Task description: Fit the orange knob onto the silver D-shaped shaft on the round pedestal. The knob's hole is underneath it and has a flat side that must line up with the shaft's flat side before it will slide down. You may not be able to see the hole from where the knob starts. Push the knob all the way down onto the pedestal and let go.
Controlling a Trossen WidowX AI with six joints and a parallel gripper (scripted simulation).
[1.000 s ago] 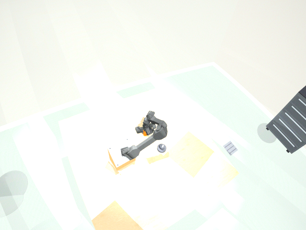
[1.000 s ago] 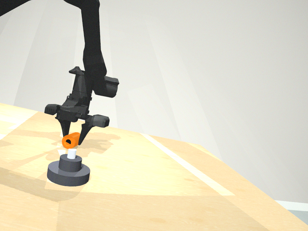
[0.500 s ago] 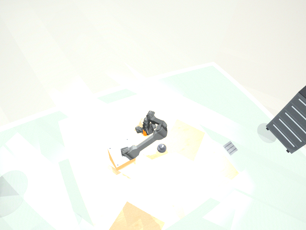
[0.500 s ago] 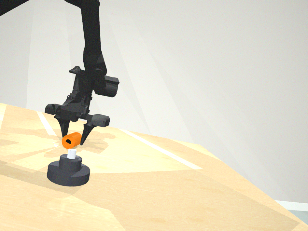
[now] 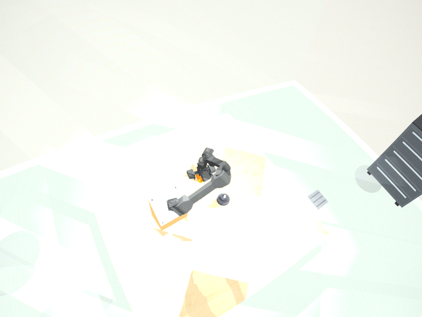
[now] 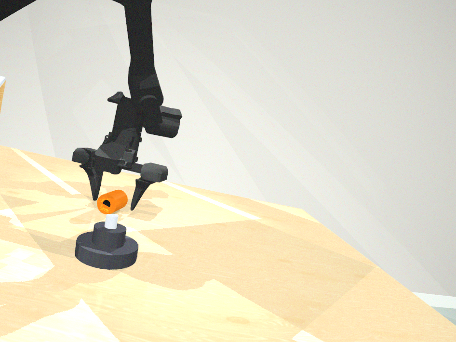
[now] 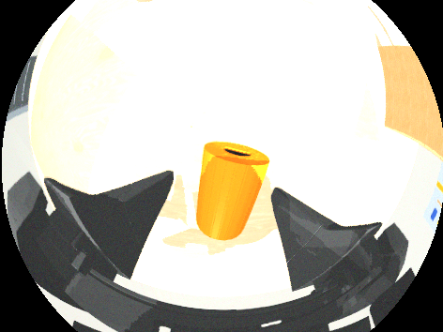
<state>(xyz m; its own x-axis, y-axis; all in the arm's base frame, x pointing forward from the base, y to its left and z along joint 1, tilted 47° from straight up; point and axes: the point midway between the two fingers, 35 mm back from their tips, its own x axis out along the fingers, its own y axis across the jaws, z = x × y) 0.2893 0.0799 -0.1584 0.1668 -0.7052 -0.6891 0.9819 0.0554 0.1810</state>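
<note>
Claw: the gripper (image 5: 201, 177) (image 6: 114, 205) (image 7: 224, 180) is open wide, holding nothing.
Knob: the orange knob (image 5: 199, 177) (image 6: 116, 201) (image 7: 229, 197) lies on its side between the fingers, hole facing sideways, probably for regripping (my guess).
Pedestal: the round pedestal (image 5: 221, 202) (image 6: 106, 256) stands apart, shaft (image 5: 224, 196) (image 6: 111, 221) bare.
Room: a gap shows beside each finger.

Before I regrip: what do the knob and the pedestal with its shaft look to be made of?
Orange knob: probably smooth plastic, by its even, saturated color.
Round pedestal: dark gray, low sheen; painted metal or plastic, can't tell which.
D-shaped shaft: pale, nearly white; perhaps bare metal, but glare hides its finish.
</note>
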